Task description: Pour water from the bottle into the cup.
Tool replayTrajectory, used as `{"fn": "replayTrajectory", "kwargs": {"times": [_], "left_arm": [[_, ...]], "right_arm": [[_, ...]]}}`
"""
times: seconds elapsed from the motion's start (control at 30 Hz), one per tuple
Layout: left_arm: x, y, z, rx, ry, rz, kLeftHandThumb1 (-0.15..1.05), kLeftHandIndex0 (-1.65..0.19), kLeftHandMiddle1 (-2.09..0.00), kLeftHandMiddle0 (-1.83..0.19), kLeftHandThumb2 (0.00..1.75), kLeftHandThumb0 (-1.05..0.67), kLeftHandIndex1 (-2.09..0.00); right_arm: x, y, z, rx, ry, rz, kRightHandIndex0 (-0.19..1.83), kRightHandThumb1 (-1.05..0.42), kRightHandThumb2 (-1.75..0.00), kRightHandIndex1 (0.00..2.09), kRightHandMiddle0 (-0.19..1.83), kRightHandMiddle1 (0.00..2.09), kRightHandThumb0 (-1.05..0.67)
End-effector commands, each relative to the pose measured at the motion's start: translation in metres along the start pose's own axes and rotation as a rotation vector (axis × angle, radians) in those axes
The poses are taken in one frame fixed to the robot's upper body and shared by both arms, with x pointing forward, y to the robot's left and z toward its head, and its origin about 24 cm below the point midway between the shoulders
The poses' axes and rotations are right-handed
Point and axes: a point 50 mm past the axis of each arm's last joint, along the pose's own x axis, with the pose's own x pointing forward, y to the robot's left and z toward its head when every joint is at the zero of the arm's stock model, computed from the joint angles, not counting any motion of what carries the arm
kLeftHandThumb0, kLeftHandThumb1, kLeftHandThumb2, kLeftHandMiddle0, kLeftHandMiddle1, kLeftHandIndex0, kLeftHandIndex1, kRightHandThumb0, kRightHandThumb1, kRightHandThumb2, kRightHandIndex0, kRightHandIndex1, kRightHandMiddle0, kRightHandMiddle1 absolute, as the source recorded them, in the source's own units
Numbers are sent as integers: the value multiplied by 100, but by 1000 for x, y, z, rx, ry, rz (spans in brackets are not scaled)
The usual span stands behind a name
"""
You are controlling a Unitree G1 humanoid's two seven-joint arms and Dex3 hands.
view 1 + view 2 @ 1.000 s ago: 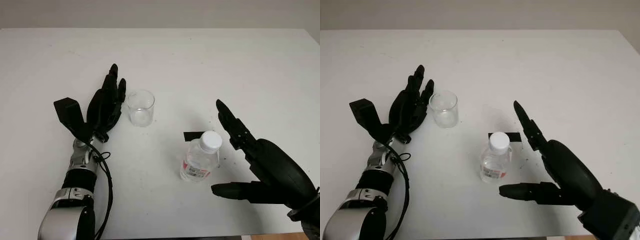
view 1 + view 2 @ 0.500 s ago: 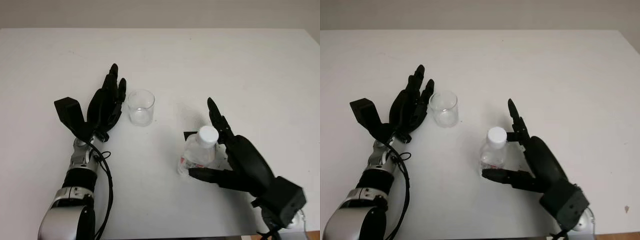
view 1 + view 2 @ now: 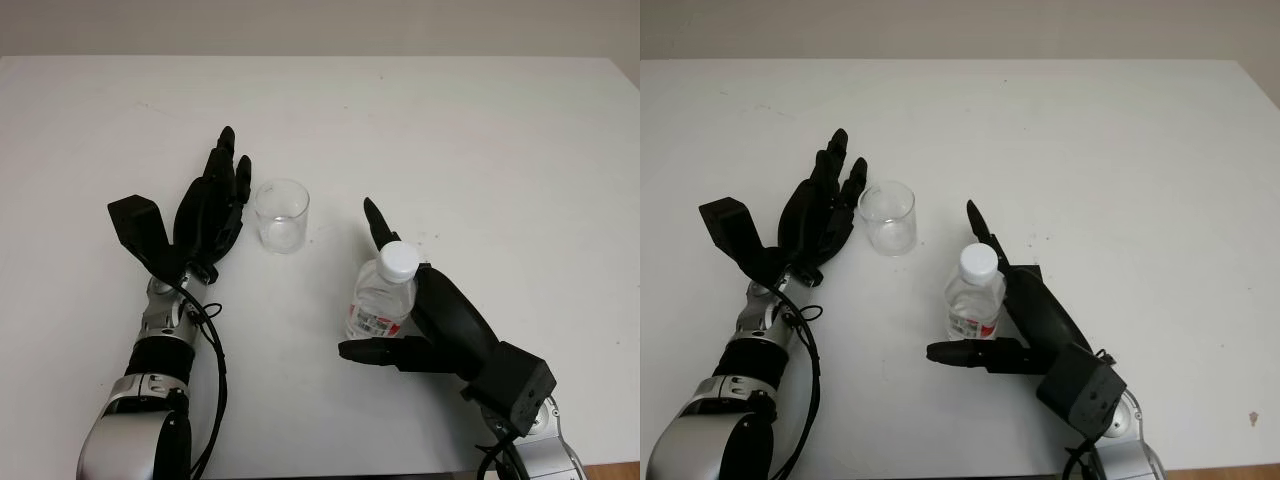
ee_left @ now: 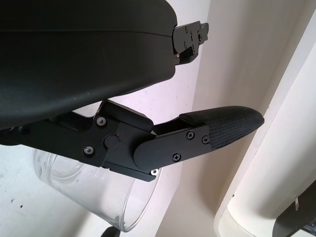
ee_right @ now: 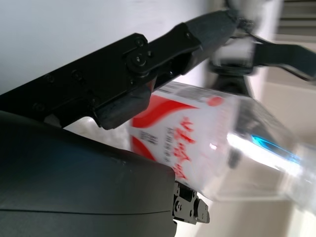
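Observation:
A clear plastic water bottle (image 3: pixel 381 298) with a white cap (image 3: pixel 398 259) and a red-and-white label (image 5: pixel 197 133) stands slightly tilted right of the table's centre. My right hand (image 3: pixel 362 285) is open around the bottle, with the palm against its right side, one finger up behind the cap and the thumb across the front of its base. An empty clear glass cup (image 3: pixel 281 215) stands upright to the upper left of the bottle. My left hand (image 3: pixel 212 205) is open just left of the cup, close beside it; the cup's rim (image 4: pixel 98 197) shows under its finger.
The white table (image 3: pixel 450 120) stretches wide behind and to the right. A small black tape mark (image 3: pixel 1030 268) lies on the table just behind my right hand. The table's front edge runs close below both arms.
My right hand moved in from the right, came around the bottle and pushed it slightly left toward the cup. The left hand and the cup have not moved.

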Motion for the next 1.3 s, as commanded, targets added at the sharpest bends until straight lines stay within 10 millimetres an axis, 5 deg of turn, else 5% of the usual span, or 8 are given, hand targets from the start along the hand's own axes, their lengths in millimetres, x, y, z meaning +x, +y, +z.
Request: {"fn": "replayTrajectory", "kwargs": {"times": [0.0,0.1,0.2,0.37,0.53,0.87,1.13,1.27], "left_arm": [[0,-1,-2,-7,-3,-2,105,19,0,19,68,-88,0],[0,-2,-2,-8,-7,5,105,19,0,19,68,-89,0],[0,-1,-3,-9,-7,17,105,19,0,19,68,-89,0],[-1,-1,-3,-7,-6,24,105,19,0,19,69,-87,0],[-1,-1,-3,-13,-8,29,105,19,0,19,68,-87,0],[-1,-1,-3,-18,-10,28,105,19,0,19,68,-86,0],[1,-2,-2,-8,-13,24,105,19,0,19,68,-87,0],[1,-2,-2,-10,-13,20,105,19,0,19,68,-88,0]], "right_arm": [[3,2,3,47,-27,-14,-8,-82,-3,6,-10,5,-87],[7,4,5,41,-61,-39,35,-85,-5,50,27,42,-70],[12,8,8,26,-97,-59,47,-96,-6,161,32,151,-58],[14,14,6,28,-83,-63,96,-104,-12,200,62,203,-57],[15,16,6,-36,-72,-47,142,-105,-32,209,109,209,-58],[14,15,8,-69,-62,-39,156,-105,-48,209,111,209,-52],[28,-19,23,-95,-108,-229,169,-105,-51,209,130,209,-50],[45,-52,37,-137,-128,-329,167,-105,-52,209,126,209,-49]]}}
